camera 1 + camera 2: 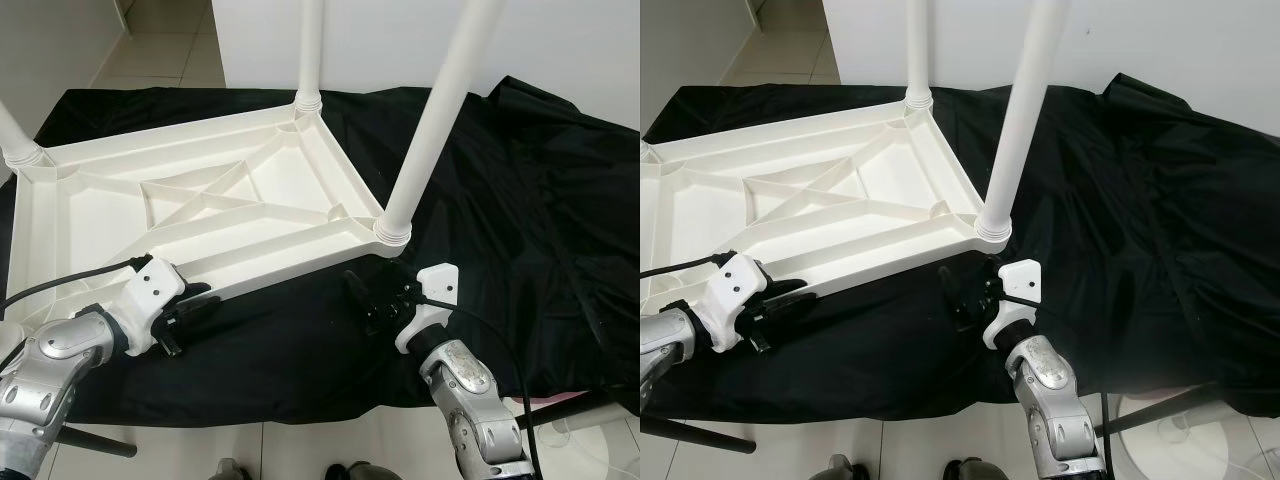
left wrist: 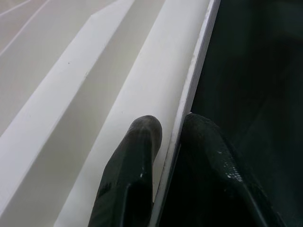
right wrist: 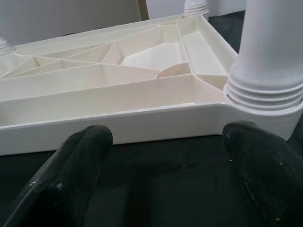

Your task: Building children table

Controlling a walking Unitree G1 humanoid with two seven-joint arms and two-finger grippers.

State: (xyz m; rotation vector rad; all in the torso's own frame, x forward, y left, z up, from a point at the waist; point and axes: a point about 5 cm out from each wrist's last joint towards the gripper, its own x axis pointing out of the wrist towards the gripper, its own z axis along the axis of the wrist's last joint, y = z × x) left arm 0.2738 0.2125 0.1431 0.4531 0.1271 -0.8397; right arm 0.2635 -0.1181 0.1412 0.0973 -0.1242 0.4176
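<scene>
A white plastic table top (image 1: 230, 190) lies upside down on a black cloth (image 1: 520, 200), ribbed underside up. White legs stand in three corners: far left (image 1: 14, 132), back (image 1: 310, 60) and near right (image 1: 432, 130). My left gripper (image 1: 198, 296) is at the top's near edge, shut on the rim (image 2: 189, 90), with one finger (image 2: 135, 156) inside and the other on the cloth side. My right gripper (image 1: 381, 296) rests open on the cloth just in front of the near-right corner socket (image 3: 265, 94). Its fingers (image 3: 80, 151) are spread wide and touch nothing.
The cloth covers a low surface and bunches in folds at the right. Pale floor tiles (image 1: 160, 40) and a white wall lie behind. Dark stand legs (image 1: 95, 440) cross the floor in front, and a white object (image 1: 1200, 430) sits at the lower right.
</scene>
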